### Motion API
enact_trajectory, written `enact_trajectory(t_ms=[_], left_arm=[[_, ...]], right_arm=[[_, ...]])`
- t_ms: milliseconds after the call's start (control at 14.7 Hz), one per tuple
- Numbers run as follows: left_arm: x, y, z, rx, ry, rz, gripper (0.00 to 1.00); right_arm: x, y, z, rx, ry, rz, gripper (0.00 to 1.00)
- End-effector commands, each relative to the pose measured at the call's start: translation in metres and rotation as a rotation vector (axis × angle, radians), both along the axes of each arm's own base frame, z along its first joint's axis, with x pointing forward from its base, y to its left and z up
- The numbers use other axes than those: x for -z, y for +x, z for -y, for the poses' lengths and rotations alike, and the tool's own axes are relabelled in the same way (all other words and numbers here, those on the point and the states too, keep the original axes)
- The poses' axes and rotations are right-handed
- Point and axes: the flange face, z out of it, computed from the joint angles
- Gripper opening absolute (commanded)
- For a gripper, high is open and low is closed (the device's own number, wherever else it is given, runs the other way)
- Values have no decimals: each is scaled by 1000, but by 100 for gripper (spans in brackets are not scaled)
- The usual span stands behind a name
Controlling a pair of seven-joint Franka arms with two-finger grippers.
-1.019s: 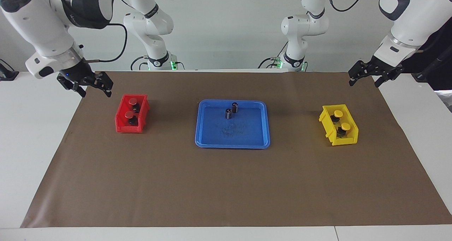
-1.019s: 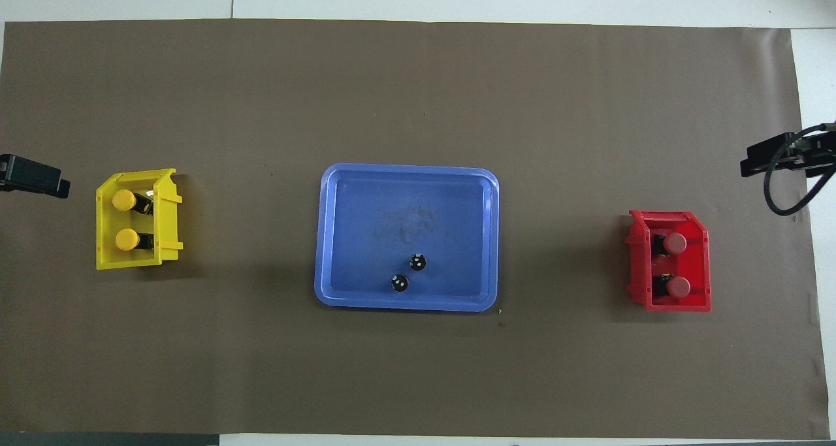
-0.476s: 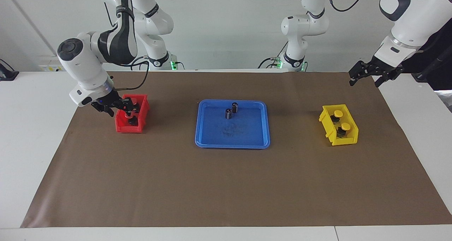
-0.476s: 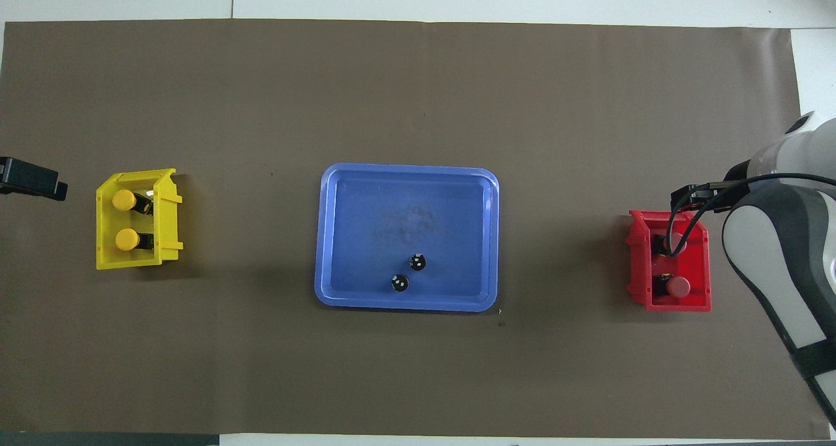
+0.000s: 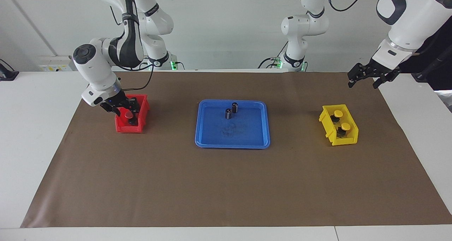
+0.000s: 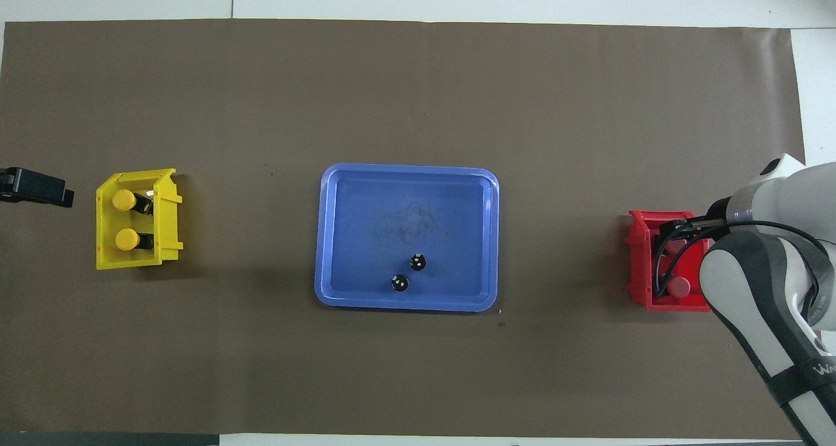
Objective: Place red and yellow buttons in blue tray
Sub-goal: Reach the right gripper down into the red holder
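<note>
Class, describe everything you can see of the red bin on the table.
The red bin is a small open-topped box that looks like moulded plastic, with one lower, cut-away end. It sits flat on the brown mat, toward the right arm's end of the table, apart from the blue tray. Two red buttons show inside. The right gripper reaches into it; whether it touches the walls cannot be told.
</note>
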Motion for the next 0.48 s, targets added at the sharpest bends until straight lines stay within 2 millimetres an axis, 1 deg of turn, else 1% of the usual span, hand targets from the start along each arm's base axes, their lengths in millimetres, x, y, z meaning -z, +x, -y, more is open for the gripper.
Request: enact_trajectory(t_ms=[0, 272, 340, 408], left_arm=[[9, -12, -2, 13, 1, 52, 100], [8, -14, -2, 11, 1, 52, 100], [8, -14, -9, 0, 2, 50, 100], [8, -14, -9, -3, 2, 52, 100]], right_arm=[[4, -13, 1, -21, -4, 24, 64], [13, -14, 3, -20, -5, 29, 63], [12, -13, 2, -19, -6, 37, 63], [13, -13, 1, -19, -6, 37, 63]])
